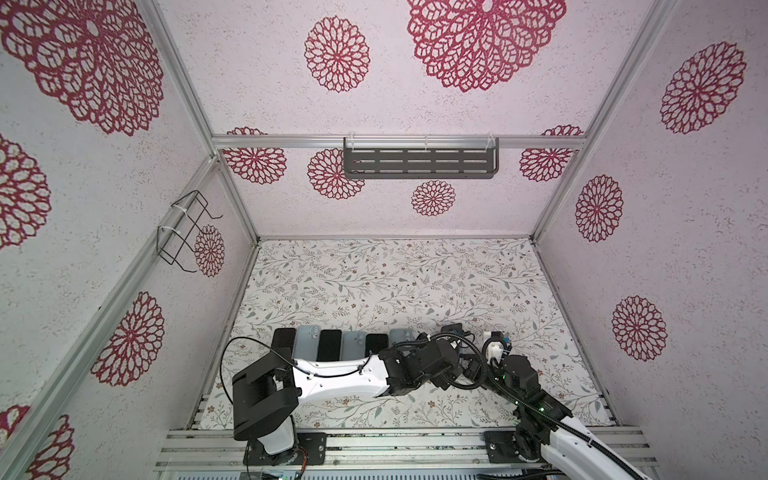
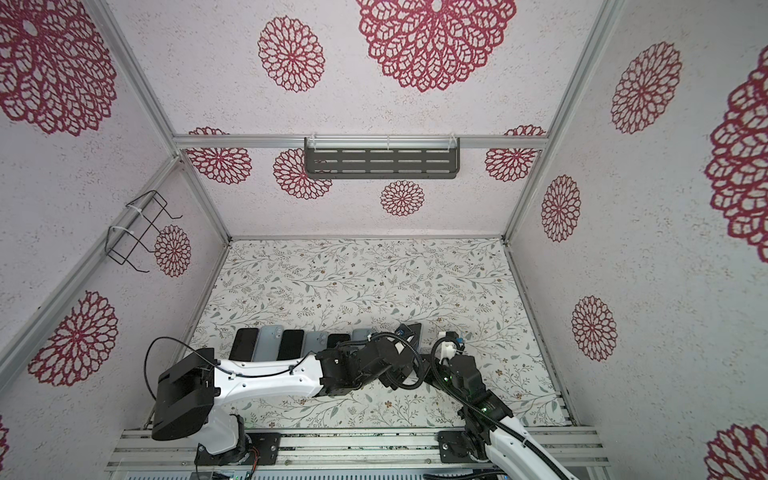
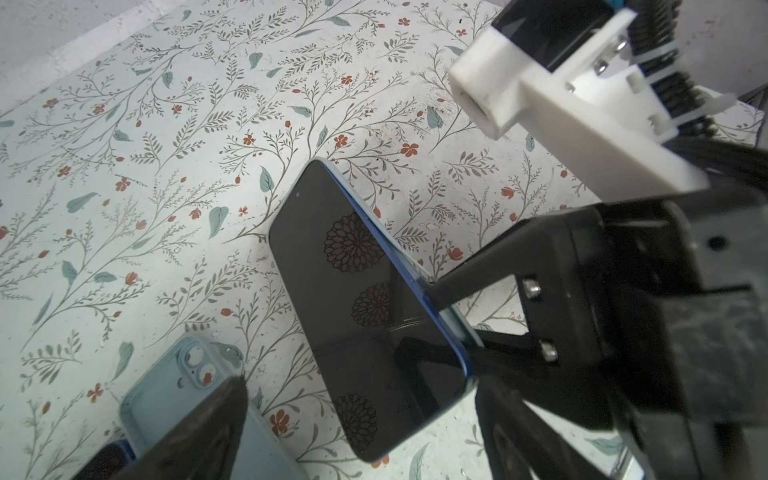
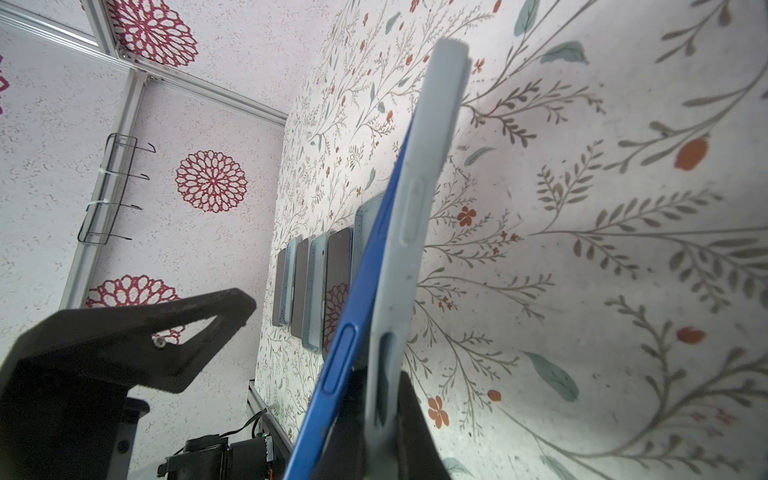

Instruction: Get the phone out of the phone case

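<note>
Looks mid-peel: right end effector (image 4: 382, 390) clamped on the pale phone case (image 4: 419, 187) wall, blue phone (image 3: 353, 291) half out, tilted over the desk (image 3: 124, 166) right of the row (image 1: 340, 343). Left end effector (image 3: 357, 399) gaping around it; next, probably clamp and pull free.

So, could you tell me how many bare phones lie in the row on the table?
3: phone at the row's left end, phone third along, phone fifth along. The left arm may hide another.

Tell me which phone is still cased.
The blue phone tilted up at the right gripper, partly out of its grey case; the other phones lie flat, bare.
</note>
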`<action>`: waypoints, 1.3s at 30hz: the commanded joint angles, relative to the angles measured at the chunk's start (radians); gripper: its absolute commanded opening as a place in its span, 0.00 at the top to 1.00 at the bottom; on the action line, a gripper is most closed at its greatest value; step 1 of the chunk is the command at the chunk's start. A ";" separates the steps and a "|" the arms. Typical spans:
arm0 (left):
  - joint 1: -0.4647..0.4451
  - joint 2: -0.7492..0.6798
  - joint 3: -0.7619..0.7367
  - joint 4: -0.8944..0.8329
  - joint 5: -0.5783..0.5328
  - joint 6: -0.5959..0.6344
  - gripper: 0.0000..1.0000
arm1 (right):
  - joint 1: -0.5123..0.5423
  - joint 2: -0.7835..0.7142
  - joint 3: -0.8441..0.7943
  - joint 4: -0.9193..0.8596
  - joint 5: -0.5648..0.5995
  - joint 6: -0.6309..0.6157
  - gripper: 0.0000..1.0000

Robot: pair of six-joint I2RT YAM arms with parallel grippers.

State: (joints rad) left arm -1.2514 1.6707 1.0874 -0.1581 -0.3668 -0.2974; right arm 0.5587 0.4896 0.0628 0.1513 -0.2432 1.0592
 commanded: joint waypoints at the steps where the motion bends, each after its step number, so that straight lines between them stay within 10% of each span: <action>1: -0.011 0.028 0.028 0.005 -0.023 0.038 0.11 | -0.007 -0.014 0.017 0.068 -0.018 0.001 1.00; 11: -0.041 0.102 0.072 0.013 -0.114 0.077 0.24 | -0.008 -0.026 0.005 0.084 -0.025 0.018 1.00; 30: -0.066 0.109 0.005 0.145 -0.141 0.030 0.99 | -0.015 -0.036 0.012 0.064 -0.036 0.028 1.00; 39: -0.065 0.072 -0.009 0.167 -0.156 -0.007 1.00 | -0.019 -0.024 0.016 0.041 -0.038 0.024 1.00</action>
State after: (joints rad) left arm -1.3075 1.7744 1.0935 -0.0376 -0.5129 -0.2703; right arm 0.5426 0.4702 0.0525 0.1257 -0.2657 1.0840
